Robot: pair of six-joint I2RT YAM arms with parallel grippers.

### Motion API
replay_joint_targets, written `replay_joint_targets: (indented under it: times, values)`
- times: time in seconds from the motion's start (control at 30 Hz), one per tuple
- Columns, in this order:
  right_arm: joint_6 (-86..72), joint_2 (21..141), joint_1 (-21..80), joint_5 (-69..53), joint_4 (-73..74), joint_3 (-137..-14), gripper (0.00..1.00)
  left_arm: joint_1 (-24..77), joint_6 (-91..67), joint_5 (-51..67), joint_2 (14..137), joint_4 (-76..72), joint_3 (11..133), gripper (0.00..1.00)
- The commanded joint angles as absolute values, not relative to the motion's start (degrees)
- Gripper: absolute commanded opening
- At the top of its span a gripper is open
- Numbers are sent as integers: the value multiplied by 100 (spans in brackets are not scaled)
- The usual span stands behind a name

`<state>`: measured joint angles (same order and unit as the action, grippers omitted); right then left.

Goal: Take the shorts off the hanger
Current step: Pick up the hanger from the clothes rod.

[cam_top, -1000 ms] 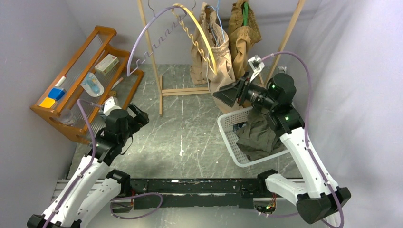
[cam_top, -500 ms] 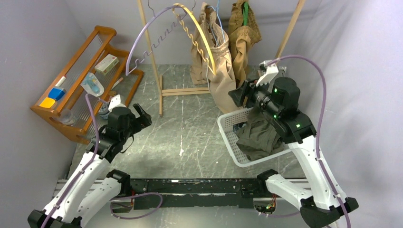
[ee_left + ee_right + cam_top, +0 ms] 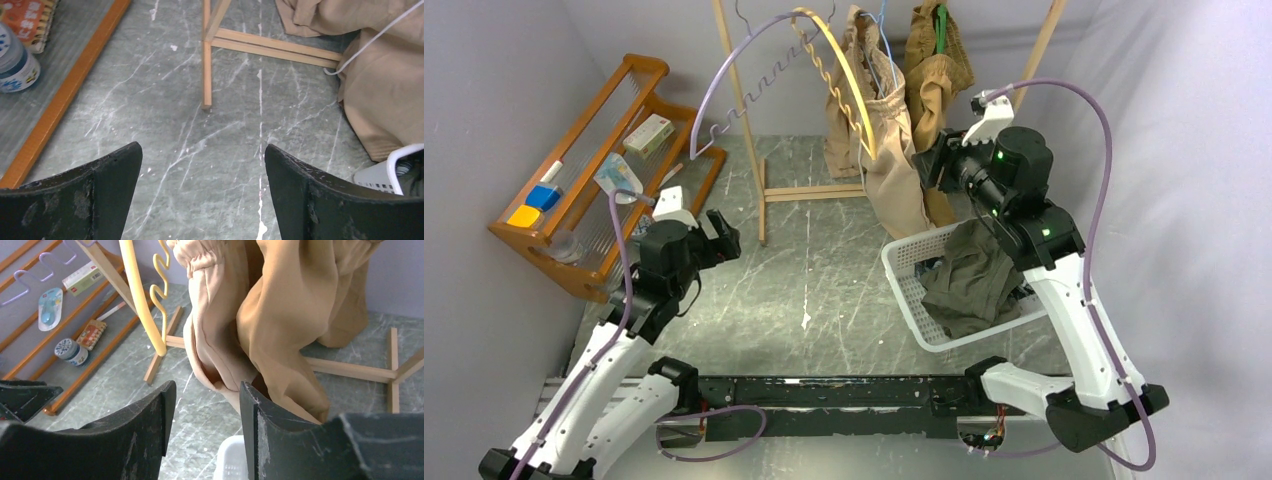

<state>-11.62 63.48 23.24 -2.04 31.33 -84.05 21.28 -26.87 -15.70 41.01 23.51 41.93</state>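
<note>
Light beige shorts hang from a blue hanger on the wooden rack, and tan-brown shorts hang beside them on a green hanger. Olive green shorts lie in the white basket. My right gripper is raised at the lower part of the hanging shorts. In the right wrist view it is open with nothing between its fingers, and the beige cloth hangs just beyond its right finger. My left gripper is wide open above the bare floor.
A wooden rack stands at the back, with a yellow wavy hanger and a lavender one in front of it. An orange shelf with small items lines the left wall. Grey walls close in on both sides.
My right arm has risen and swung back toward the hanging shorts, and its jaws have narrowed a little. My left gripper has drifted slightly up and right, still open.
</note>
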Motion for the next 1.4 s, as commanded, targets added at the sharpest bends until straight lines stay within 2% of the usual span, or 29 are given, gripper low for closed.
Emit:
replay_joint_targets:
  times: [0.0, 0.17, 0.5, 0.63, 0.73, 0.93, 1.07, 1.13, 1.23, 1.37]
  values:
    - [-1110, 6504, 2356, -442, 2887, -8551, 52, 2136, -2771, -2084, 3876, 2816, 4316, 96]
    - [-1048, 6864, 2376, -777, 2693, -8843, 51, 2135, -2724, -2386, 3514, 2781, 4208, 96]
    - [-758, 7799, 2565, 195, 2989, -9686, 46, 2135, -2926, -2723, 3462, 3098, 4263, 95]
    - [-514, 8082, 2707, 166, 2927, -9872, 42, 2134, -2996, -2844, 3426, 3207, 4285, 95]
    - [-262, 8286, 2969, 206, 2855, -10016, 43, 2137, -2997, -2849, 3372, 3193, 4263, 95]
    - [215, 8665, 3554, 1745, 2919, -10441, 46, 2128, -2979, -2812, 3297, 3182, 4261, 94]
    - [286, 8737, 3577, 2392, 2737, -10402, 44, 2137, -2975, -2802, 3263, 3177, 4244, 95]
    - [212, 8680, 3584, 2470, 2555, -10357, 40, 2136, -2964, -2758, 3274, 3156, 4235, 95]
    - [153, 8566, 3585, 2294, 2236, -10162, 39, 2135, -2934, -2702, 3315, 3138, 4232, 94]
    - [95, 8756, 3577, 1953, 2371, -10370, 46, 2135, -2929, -2648, 3406, 3161, 4259, 94]
